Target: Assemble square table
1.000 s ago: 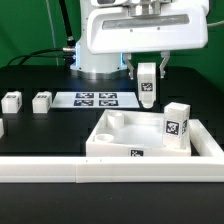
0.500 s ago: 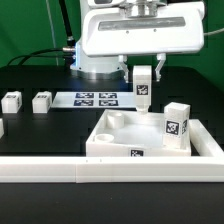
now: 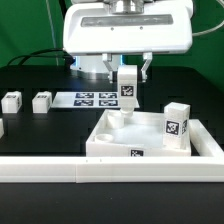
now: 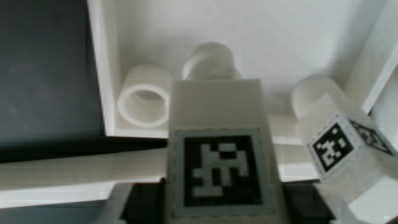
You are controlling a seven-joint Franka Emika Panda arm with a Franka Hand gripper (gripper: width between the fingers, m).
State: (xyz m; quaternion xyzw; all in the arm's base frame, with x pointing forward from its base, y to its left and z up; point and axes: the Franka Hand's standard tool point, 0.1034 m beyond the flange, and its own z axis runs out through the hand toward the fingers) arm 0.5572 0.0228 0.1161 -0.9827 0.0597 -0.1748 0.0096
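Hand [image 3: 128, 72] is clamped on a small white plastic block leg with a black-and-white tag [image 3: 127, 86], its jaws drawn partway in against two opposite sides. The wrist view agrees: this held leg [image 4: 217, 150] fills the gap between the fingers, tag face toward the camera. The held leg hangs upright with its long axis vertical, its lower end free and touching nothing. The large white square plastic tray-like tabletop with raised rim [image 3: 110, 148] lies flat on the black surface [image 3: 40, 130]. Its far corner on the exterior view's left sits just beneath the hand. So the target is downward from the hand, not off to a side. In the wrist view a round white socket ring [image 4: 146, 100] on the tabletop [image 4: 267, 40] shows just beside the leg's line, not squarely under it. The raised stub just past the leg's tagged block is the leg's own round end. A second tagged white block leg [image 3: 177, 125] already stands upright in the tabletop's corner on the exterior view's right, well apart from the hand. Judgement: a small lateral trim onto the socket is needed, then a straight descent along the leg's own axis. Two spare white legs [image 3: 12, 101] [image 3: 41, 101] wait on the surface, well apart on the exterior view's left.
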